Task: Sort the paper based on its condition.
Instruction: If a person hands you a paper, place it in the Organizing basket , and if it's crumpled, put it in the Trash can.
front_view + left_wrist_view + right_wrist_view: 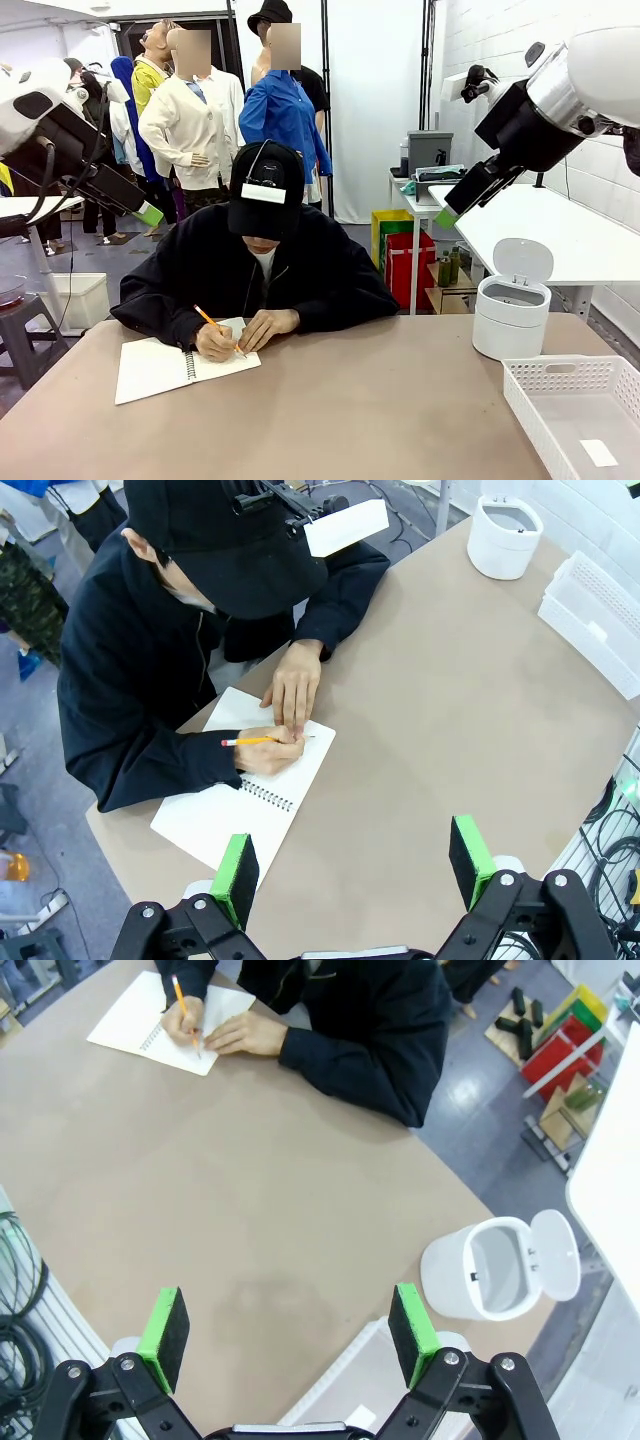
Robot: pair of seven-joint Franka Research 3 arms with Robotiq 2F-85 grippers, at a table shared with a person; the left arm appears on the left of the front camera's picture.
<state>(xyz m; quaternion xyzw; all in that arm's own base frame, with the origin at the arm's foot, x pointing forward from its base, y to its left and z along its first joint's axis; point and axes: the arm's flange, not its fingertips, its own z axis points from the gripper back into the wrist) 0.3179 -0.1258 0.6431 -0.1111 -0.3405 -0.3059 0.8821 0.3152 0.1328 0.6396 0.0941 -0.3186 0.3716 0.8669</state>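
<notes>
Above the spiral notebook [235, 805] (a hand [270, 750] pencils in it) the left gripper [355, 865] holds its fingers spread; the right gripper [290, 1325] likewise.

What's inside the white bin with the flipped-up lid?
With its lid up, the bin shows a bare grey inner wall and no paper. Its near wall hides part of the bottom, so that part is unconfirmed.

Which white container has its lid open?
The round white bin, with its flip lid standing up. The rectangular basket beside it has slotted walls and no lid.
</notes>
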